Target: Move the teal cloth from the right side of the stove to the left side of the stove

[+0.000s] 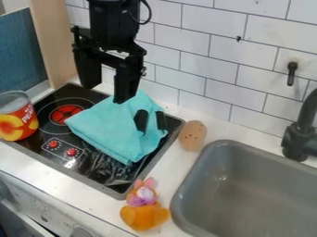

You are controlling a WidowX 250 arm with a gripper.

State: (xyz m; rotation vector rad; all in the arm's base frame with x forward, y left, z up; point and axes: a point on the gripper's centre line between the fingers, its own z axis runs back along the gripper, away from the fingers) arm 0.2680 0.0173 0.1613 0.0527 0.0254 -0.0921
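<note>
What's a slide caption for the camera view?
Open black two-finger gripper near folded turquoise cloth on glossy black stovetop.

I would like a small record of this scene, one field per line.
Gripper: fingers apart, at cloth's back edge; contact unclear
Turquoise cloth: folded, on cooktop
Black objects: two, on cloth
Can: upright, cooktop's left side
Plush toy: orange, beside sink
Brown perforated object: between cooktop and sink

A narrow lane of white table (168,170) runs between black glass stovetop (93,167) and gray rectangular sink (248,199), pinched by a tan oval object with holes (193,135) and an orange plush toy (143,215). A red-and-yellow cylindrical can (17,119) blocks the stovetop's left; a curved black faucet (300,134) stands behind the open basin.
</note>
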